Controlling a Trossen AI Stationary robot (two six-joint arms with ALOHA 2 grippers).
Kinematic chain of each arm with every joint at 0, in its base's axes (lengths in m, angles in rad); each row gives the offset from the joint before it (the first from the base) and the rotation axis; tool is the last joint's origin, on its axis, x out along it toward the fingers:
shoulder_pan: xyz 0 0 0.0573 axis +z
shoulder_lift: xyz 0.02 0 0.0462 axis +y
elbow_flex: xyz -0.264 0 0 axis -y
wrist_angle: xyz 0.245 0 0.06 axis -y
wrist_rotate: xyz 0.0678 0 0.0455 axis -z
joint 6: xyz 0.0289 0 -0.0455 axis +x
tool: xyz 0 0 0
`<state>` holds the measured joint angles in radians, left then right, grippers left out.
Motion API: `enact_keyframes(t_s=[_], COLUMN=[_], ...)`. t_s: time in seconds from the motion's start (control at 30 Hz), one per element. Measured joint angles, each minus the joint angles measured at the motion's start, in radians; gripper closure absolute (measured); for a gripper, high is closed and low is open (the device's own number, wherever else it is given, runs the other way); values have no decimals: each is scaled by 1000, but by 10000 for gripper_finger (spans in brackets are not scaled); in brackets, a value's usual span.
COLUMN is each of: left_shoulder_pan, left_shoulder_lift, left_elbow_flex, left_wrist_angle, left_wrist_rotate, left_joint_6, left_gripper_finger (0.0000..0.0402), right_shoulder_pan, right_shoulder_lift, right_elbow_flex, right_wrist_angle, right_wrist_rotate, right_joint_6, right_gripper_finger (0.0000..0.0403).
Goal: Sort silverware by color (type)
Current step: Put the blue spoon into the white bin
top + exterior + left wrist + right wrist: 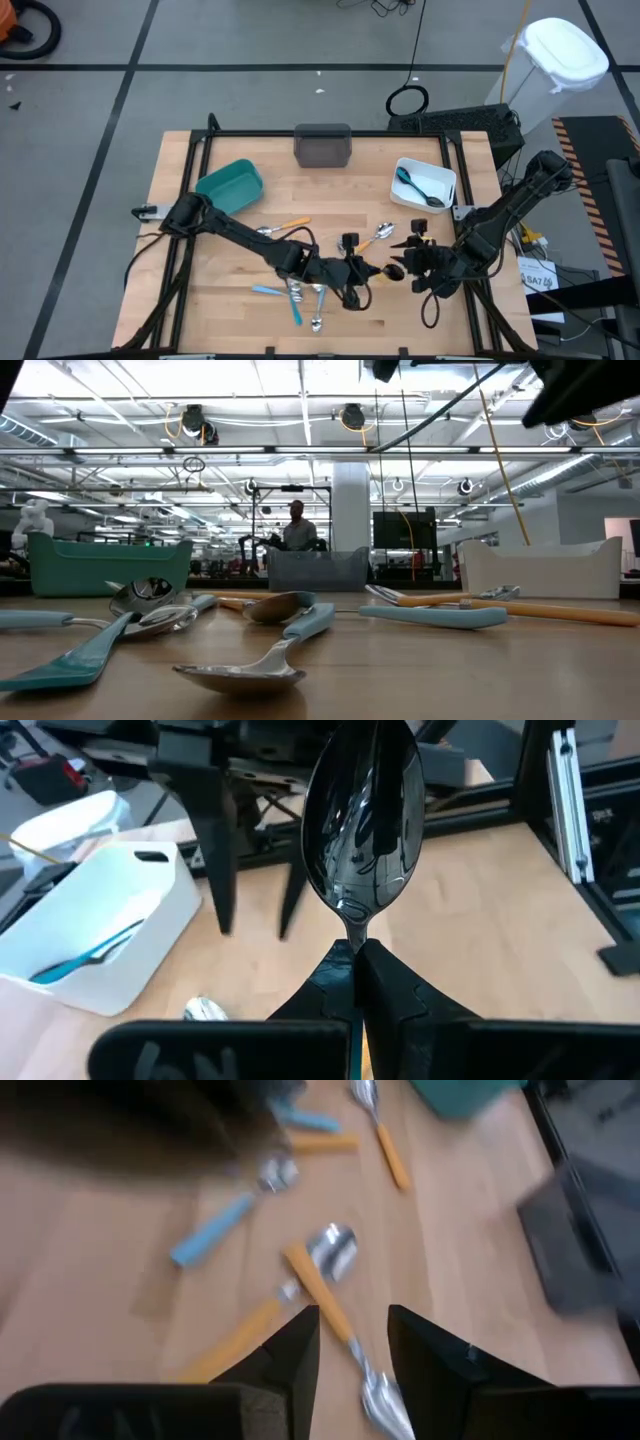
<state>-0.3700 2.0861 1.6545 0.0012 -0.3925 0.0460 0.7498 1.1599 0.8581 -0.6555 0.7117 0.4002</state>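
My left gripper [368, 270] is at the table's near middle, shut on a black spoon [362, 810] whose glossy bowl points toward my right gripper [412, 262]. My right gripper [352, 1330] is open just to the right of that bowl, and its two dark fingers [213, 850] stand behind it. More silverware lies flat on the wood: orange-handled pieces [318, 1292], blue-handled ones [268, 291] and spoons [380, 232]. In the low view a blue-handled spoon [265, 660] lies close by. My left gripper pinches the black spoon at its neck [352, 928], just below the bowl, between the two shut fingers. The bowl sticks out beyond the fingertips toward the table's right. The spoon is lifted clear of the table; its handle is hidden by the gripper.
A white bin [425, 183] at the far right holds a blue-handled black spoon [85, 960]. A teal bin [230, 183] is at the far left and a grey bin [323, 146] at the far edge's middle. A black frame borders the table. A person [298, 525] stands far behind.
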Motion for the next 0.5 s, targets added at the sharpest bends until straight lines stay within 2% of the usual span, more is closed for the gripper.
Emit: enact_keyframes(t_s=[0.13,0.2,0.37,0.5], left_shoulder_pan=[13,31,77,97], left_shoulder_lift=[-13,-19,-19,-19], left_elbow_flex=[-73,-139,-302,-393], left_wrist_angle=[99,241,504,731], left_wrist_rotate=[8,33,78,77], left_joint_6=[1,-2,-78,-128], left_gripper_finger=[399,399,399,399], right_shoulder_pan=[0,4,18,19], right_shoulder_lift=[0,0,0,0], right_elbow_flex=[0,0,0,0], right_wrist_angle=[-125,-156,-163,-134], right_wrist_rotate=[32,37,56,156], right_joint_6=[124,162,177,173], right_gripper_finger=[289,289,289,289])
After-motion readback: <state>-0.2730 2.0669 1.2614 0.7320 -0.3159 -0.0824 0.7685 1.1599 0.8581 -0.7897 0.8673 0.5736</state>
